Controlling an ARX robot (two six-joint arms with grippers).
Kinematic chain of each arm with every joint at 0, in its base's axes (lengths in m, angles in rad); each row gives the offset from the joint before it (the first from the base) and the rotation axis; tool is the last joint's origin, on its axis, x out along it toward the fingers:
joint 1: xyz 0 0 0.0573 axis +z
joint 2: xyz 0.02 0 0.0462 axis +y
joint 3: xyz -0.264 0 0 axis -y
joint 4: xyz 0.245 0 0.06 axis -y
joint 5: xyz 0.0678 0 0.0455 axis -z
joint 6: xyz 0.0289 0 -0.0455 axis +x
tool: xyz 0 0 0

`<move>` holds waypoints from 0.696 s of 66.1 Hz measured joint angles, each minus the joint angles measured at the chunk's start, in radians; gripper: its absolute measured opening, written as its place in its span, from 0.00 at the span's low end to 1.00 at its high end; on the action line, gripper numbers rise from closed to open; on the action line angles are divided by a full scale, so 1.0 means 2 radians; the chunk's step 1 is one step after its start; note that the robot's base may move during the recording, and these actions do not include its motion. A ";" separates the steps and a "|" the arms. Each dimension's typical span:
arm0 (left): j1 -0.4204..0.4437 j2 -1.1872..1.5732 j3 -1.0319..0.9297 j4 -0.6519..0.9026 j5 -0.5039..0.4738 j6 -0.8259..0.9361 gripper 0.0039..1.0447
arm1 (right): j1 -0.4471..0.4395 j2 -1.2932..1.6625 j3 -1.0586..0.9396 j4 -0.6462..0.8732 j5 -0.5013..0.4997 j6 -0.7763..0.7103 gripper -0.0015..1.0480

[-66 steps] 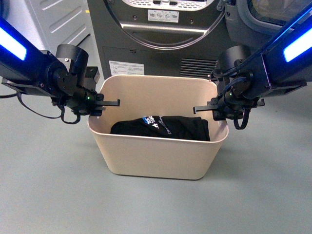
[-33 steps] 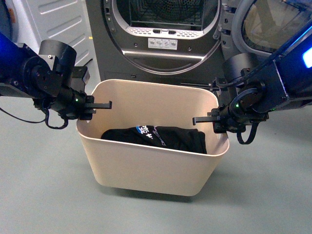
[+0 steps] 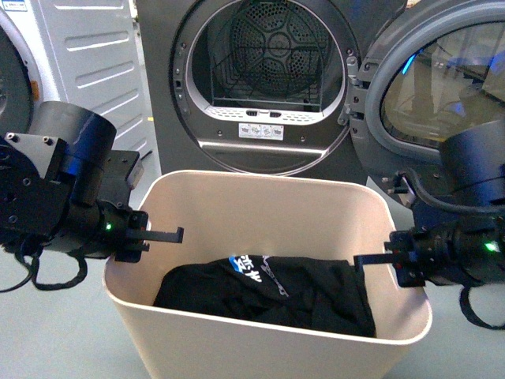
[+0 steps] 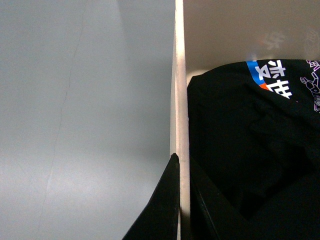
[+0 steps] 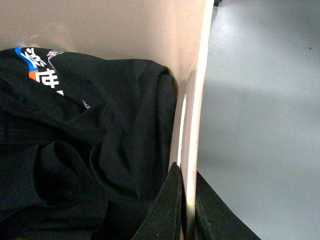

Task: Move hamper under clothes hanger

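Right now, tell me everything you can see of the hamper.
The hamper is a cream, smooth, plastic-looking tub, rectangular with rounded corners and a thin rim. It is upright and open on top, just in front of the open dryer. A black garment with blue and white print lies crumpled inside. The left gripper and right gripper each pinch a side wall at the rim, one finger inside and one outside. Its base is out of view.
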 joint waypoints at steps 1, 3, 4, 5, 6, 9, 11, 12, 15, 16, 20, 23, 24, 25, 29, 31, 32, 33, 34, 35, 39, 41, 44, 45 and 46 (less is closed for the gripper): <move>-0.002 -0.008 -0.008 0.002 -0.002 -0.001 0.04 | 0.000 -0.014 -0.015 0.004 -0.002 0.000 0.03; -0.005 -0.023 -0.025 0.007 -0.003 -0.003 0.04 | 0.000 -0.038 -0.039 0.012 -0.006 -0.001 0.03; -0.007 -0.031 -0.033 0.009 -0.004 -0.004 0.04 | 0.000 -0.046 -0.047 0.014 -0.008 -0.002 0.03; -0.010 -0.044 -0.046 0.012 -0.006 -0.006 0.04 | 0.000 -0.056 -0.057 0.016 -0.010 -0.003 0.03; -0.011 -0.052 -0.055 0.014 -0.008 -0.009 0.04 | 0.000 -0.066 -0.067 0.019 -0.011 -0.003 0.03; -0.015 -0.073 -0.074 0.019 -0.009 -0.012 0.04 | 0.001 -0.094 -0.096 0.026 -0.013 -0.005 0.03; -0.017 -0.084 -0.086 0.023 -0.011 -0.014 0.04 | 0.002 -0.105 -0.107 0.028 -0.013 -0.006 0.03; -0.018 -0.090 -0.093 0.025 -0.012 -0.015 0.04 | 0.002 -0.106 -0.109 0.029 -0.013 -0.006 0.03; -0.020 -0.102 -0.106 0.028 -0.015 -0.018 0.04 | 0.006 -0.119 -0.126 0.034 -0.012 -0.008 0.03; -0.021 -0.105 -0.110 0.029 -0.016 -0.019 0.04 | 0.007 -0.121 -0.129 0.035 -0.012 -0.008 0.03; -0.022 -0.120 -0.129 0.033 -0.022 -0.023 0.04 | 0.012 -0.129 -0.145 0.040 -0.014 -0.009 0.03; -0.023 -0.127 -0.142 0.036 -0.024 -0.027 0.04 | 0.014 -0.131 -0.151 0.043 -0.015 -0.009 0.03; -0.023 -0.129 -0.144 0.036 -0.024 -0.029 0.04 | 0.015 -0.131 -0.153 0.044 -0.016 -0.009 0.03; -0.023 -0.134 -0.150 0.038 -0.026 -0.030 0.04 | 0.016 -0.132 -0.156 0.045 -0.016 -0.009 0.03; -0.025 -0.143 -0.165 0.041 -0.030 -0.034 0.04 | 0.019 -0.134 -0.163 0.048 -0.018 -0.009 0.03; -0.027 -0.149 -0.173 0.042 -0.031 -0.037 0.04 | 0.020 -0.135 -0.166 0.050 -0.019 -0.009 0.03; -0.029 -0.153 -0.178 0.043 -0.032 -0.039 0.04 | 0.020 -0.136 -0.167 0.051 -0.019 -0.009 0.03; -0.030 -0.154 -0.180 0.044 -0.032 -0.039 0.04 | 0.020 -0.136 -0.168 0.051 -0.019 -0.009 0.03; -0.032 -0.159 -0.185 0.046 -0.033 -0.040 0.04 | 0.020 -0.136 -0.170 0.053 -0.019 -0.010 0.03; -0.035 -0.161 -0.189 0.047 -0.033 -0.042 0.04 | 0.020 -0.136 -0.171 0.054 -0.018 -0.010 0.03; -0.043 -0.168 -0.200 0.051 -0.032 -0.046 0.04 | 0.020 -0.136 -0.174 0.059 -0.014 -0.012 0.03; -0.047 -0.170 -0.204 0.052 -0.032 -0.048 0.04 | 0.020 -0.136 -0.175 0.060 -0.012 -0.014 0.03; -0.054 -0.170 -0.209 0.054 -0.032 -0.051 0.04 | 0.020 -0.136 -0.177 0.063 -0.011 -0.014 0.03; -0.055 -0.170 -0.210 0.055 -0.032 -0.052 0.04 | 0.020 -0.136 -0.178 0.064 -0.008 -0.016 0.03; -0.056 -0.170 -0.212 0.055 -0.032 -0.053 0.04 | 0.020 -0.136 -0.178 0.064 -0.008 -0.016 0.03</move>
